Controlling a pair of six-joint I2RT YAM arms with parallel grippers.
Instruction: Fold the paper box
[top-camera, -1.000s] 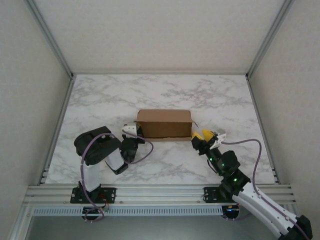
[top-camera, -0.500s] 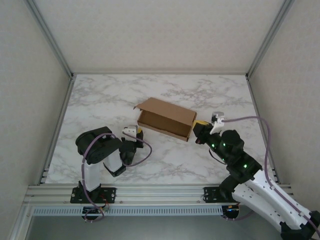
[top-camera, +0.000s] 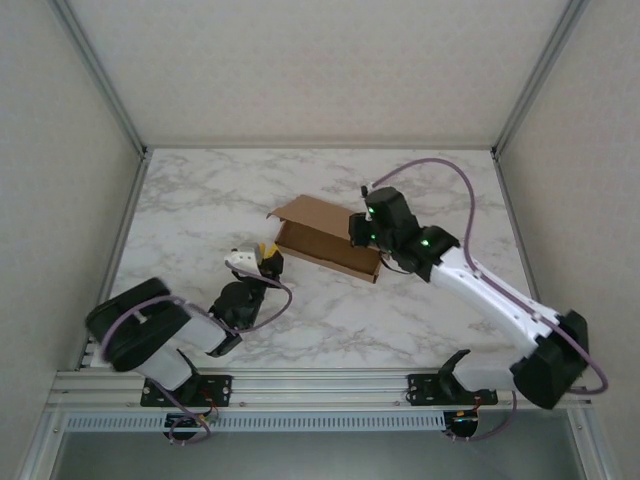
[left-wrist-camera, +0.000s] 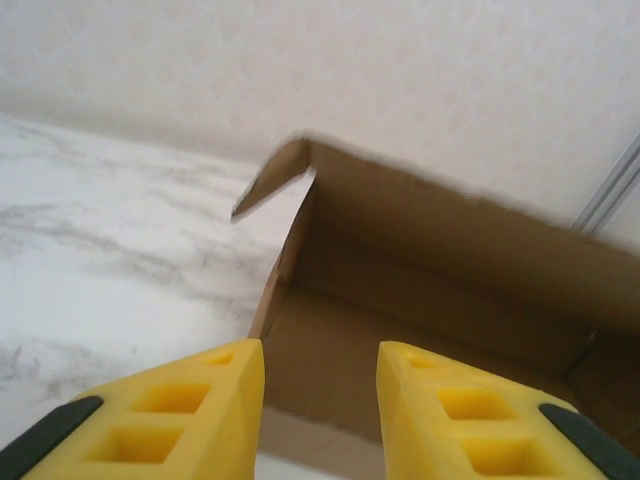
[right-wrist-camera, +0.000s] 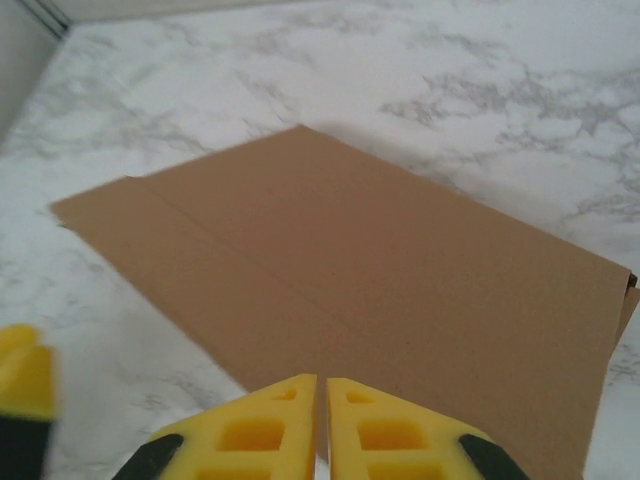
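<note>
The paper box (top-camera: 322, 238) is a plain brown cardboard mailer lying skewed at the table's middle, its lid tilted over the tray and a small flap sticking out at its far left corner. In the top view my left gripper (top-camera: 262, 254) sits just off the box's near left corner. The left wrist view has its yellow fingers (left-wrist-camera: 225, 405) apart with nothing between them, facing the box's open inside (left-wrist-camera: 420, 300). My right gripper (top-camera: 360, 230) hangs over the box's right end. From the right wrist, its gripper (right-wrist-camera: 322, 395) is shut above the lid panel (right-wrist-camera: 380, 270).
The marble table (top-camera: 450, 190) is walled by white panels with aluminium rails at the left, right and back. Bare marble (right-wrist-camera: 480, 70) lies beyond the box. A yellow fingertip of the left gripper (right-wrist-camera: 25, 380) appears at the lower left of the right wrist view.
The box has turned askew with its lid leaning over. The right arm swung from the box's right side to above its right end and shut. The left gripper opened and rose.
</note>
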